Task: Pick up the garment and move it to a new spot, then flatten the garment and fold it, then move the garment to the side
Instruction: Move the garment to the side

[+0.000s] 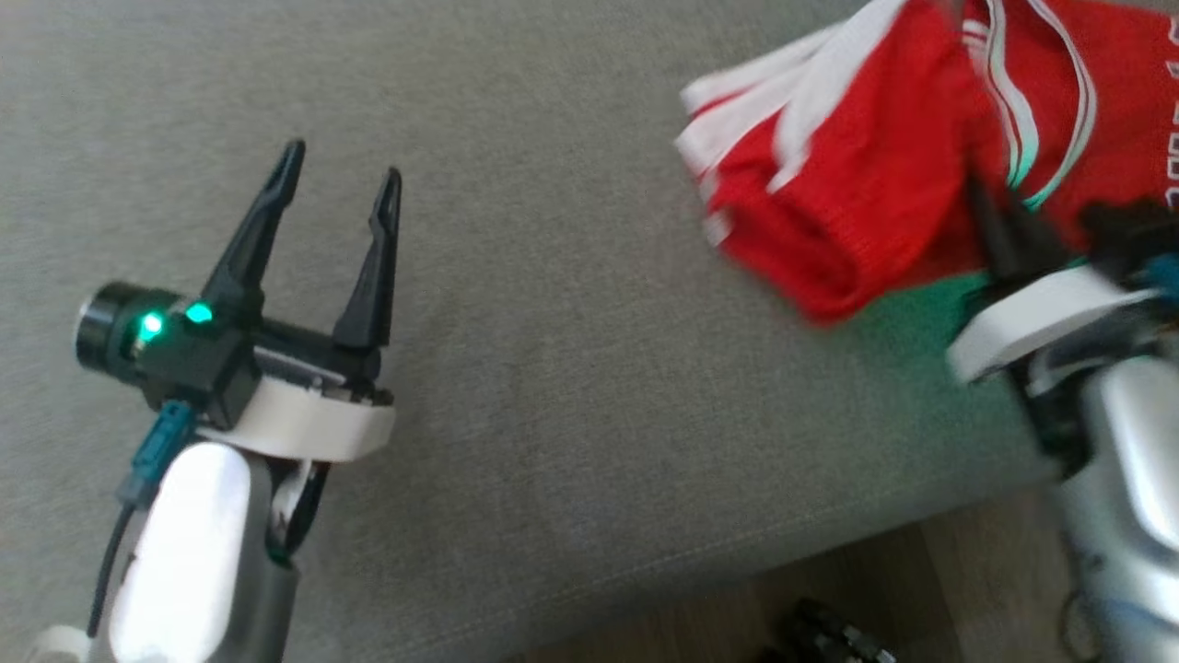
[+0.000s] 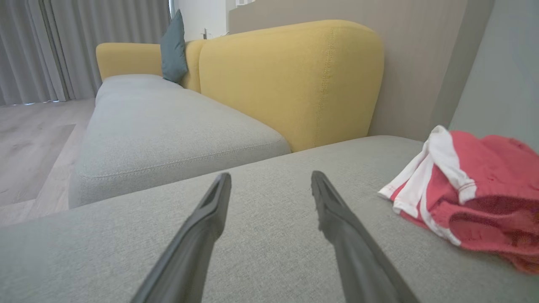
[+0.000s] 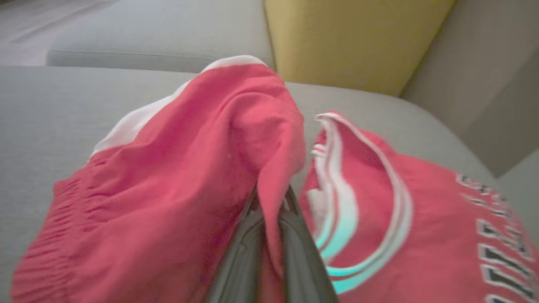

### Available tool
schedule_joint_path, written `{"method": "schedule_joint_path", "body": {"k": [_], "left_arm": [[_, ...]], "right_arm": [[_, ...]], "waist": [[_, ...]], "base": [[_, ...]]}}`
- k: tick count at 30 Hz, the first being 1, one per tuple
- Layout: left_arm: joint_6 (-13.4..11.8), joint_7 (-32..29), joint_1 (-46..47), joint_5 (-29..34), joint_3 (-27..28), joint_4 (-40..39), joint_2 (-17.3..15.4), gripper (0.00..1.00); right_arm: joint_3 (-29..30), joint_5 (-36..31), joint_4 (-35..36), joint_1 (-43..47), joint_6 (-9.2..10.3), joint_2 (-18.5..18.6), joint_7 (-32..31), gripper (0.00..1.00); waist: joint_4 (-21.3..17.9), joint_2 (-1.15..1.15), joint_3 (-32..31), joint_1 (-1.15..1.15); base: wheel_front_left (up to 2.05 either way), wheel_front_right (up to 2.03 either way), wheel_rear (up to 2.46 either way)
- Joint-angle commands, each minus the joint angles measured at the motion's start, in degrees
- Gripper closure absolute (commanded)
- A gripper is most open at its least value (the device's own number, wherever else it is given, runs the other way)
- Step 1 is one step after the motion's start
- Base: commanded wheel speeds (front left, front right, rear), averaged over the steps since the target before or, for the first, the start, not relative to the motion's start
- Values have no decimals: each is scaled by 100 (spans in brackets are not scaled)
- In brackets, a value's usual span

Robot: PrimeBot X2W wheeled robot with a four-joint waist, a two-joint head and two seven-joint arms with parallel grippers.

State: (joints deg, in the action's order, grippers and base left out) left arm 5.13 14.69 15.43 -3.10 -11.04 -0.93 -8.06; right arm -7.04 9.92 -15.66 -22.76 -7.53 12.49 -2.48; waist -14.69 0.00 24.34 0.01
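My right gripper (image 3: 271, 202) is pinched tight on a fold of the red garment (image 1: 875, 184), which sits bunched on the grey sofa (image 1: 599, 368) at the head view's upper right. I judge the grip is for carrying it to a new spot. My left gripper (image 1: 341, 180), at lower left, stands wide and empty, well apart from the garment, ready for flattening.
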Motion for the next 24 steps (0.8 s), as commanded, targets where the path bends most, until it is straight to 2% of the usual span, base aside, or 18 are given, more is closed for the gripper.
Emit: {"method": "schedule_joint_path", "body": {"k": [1, 7, 12, 19, 24], "left_arm": [[38, 0, 262, 46, 111, -269, -155, 0], [87, -98, 472, 82, 17, -404, -328, 0], [121, -177, 638, 90, -67, -489, -460, 0], [144, -234, 827, 63, -166, -591, -546, 0], [150, -208, 925, 13, -186, -581, -576, 0]], "right_arm": [[147, -68, 320, -82, 4, 218, 56, 100], [969, -180, 856, -141, 4, 340, -79, 100], [1434, -160, 1161, -171, 4, 359, -164, 100], [1834, -200, 1178, -283, 4, 403, -464, 100], [2085, -471, 1023, -458, 4, 425, -782, 100]], "waist": [[-201, 0, 244, -1], [-449, 0, 504, -1], [-567, 0, 705, -1], [-553, 0, 1053, -1], [-501, 0, 1287, -1]], "base": [[0, 0, 0], [0, 0, 0], [0, 0, 0], [0, 0, 0], [0, 0, 0]]}}
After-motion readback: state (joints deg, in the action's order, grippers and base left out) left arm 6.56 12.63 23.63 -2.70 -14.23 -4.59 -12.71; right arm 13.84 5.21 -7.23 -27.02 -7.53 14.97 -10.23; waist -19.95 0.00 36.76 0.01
